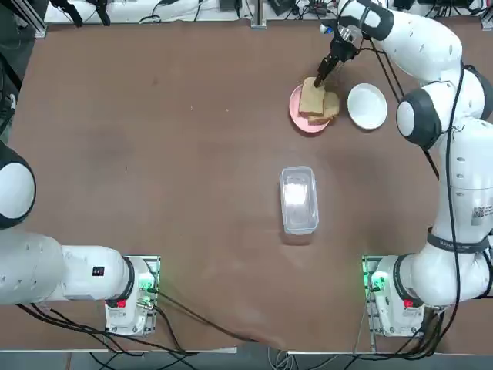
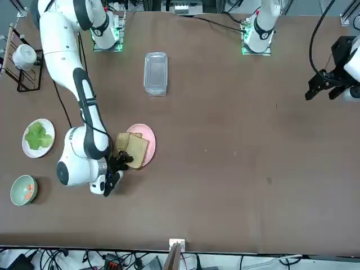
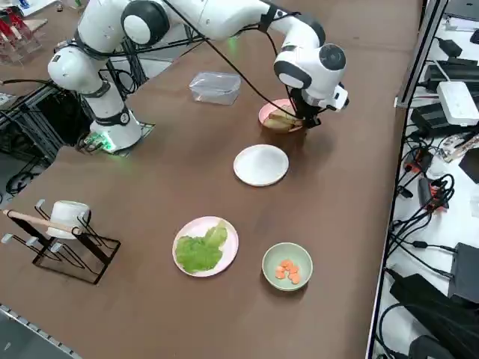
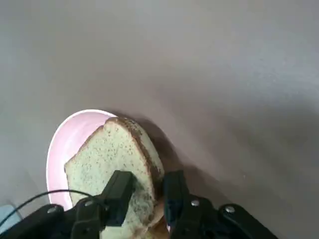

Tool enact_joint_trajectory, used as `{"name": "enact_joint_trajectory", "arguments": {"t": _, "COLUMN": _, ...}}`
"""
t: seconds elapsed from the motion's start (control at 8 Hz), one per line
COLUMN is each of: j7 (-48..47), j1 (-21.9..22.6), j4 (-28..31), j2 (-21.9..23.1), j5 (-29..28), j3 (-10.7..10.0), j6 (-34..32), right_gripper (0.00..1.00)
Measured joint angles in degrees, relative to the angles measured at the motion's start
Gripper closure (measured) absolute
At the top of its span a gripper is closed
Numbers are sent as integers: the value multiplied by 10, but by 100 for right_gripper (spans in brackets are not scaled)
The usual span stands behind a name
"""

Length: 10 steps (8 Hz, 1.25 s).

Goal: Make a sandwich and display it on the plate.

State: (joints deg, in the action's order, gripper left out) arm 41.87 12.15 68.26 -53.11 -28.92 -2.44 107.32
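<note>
Two tan bread slices [image 1: 317, 102] lie overlapping on a pink plate [image 1: 297, 110] at the far right of the table. My right gripper [image 1: 318, 79] is at their far edge, closing on the upper slice [image 4: 107, 157]. In the wrist view the crust sits between the two fingers [image 4: 119, 189] and the slice is tilted up off the pink plate [image 4: 67, 142]. The plain white plate [image 1: 367, 105] stands bare just right of the pink one, also seen in the side view [image 3: 260, 164]. Green lettuce [image 3: 200, 250] lies apart on a pale pink plate [image 3: 224, 228].
A clear lidded plastic box [image 1: 299, 199] sits mid-table. A pale-green bowl [image 3: 287, 266] holding orange pieces stands beside the lettuce plate. A mug on a wire rack [image 3: 66, 218] stands at the table's right edge.
</note>
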Motion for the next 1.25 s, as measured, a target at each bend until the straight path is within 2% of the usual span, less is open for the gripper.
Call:
{"name": "enact_joint_trajectory", "arguments": {"t": 0.12, "j7": 1, "j1": 0, "j4": 0, "j2": 0, "j5": 0, "j3": 0, "j6": -5, "right_gripper": 67}}
{"name": "enact_joint_trajectory", "arguments": {"t": 0.25, "j7": 2, "j1": -1, "j4": 0, "j2": 0, "j5": -1, "j3": 0, "j6": -12, "right_gripper": 85}}
{"name": "enact_joint_trajectory", "arguments": {"t": 0.38, "j7": 2, "j1": -2, "j4": -1, "j2": 0, "j5": -2, "j3": 0, "j6": -15, "right_gripper": 91}}
{"name": "enact_joint_trajectory", "arguments": {"t": 1.0, "j7": 5, "j1": -10, "j4": -12, "j2": 19, "j5": -6, "j3": 0, "j6": -38, "right_gripper": 91}}
{"name": "enact_joint_trajectory", "arguments": {"t": 1.25, "j7": 9, "j1": -19, "j4": -17, "j2": 36, "j5": -42, "j3": -1, "j6": -64, "right_gripper": 93}}
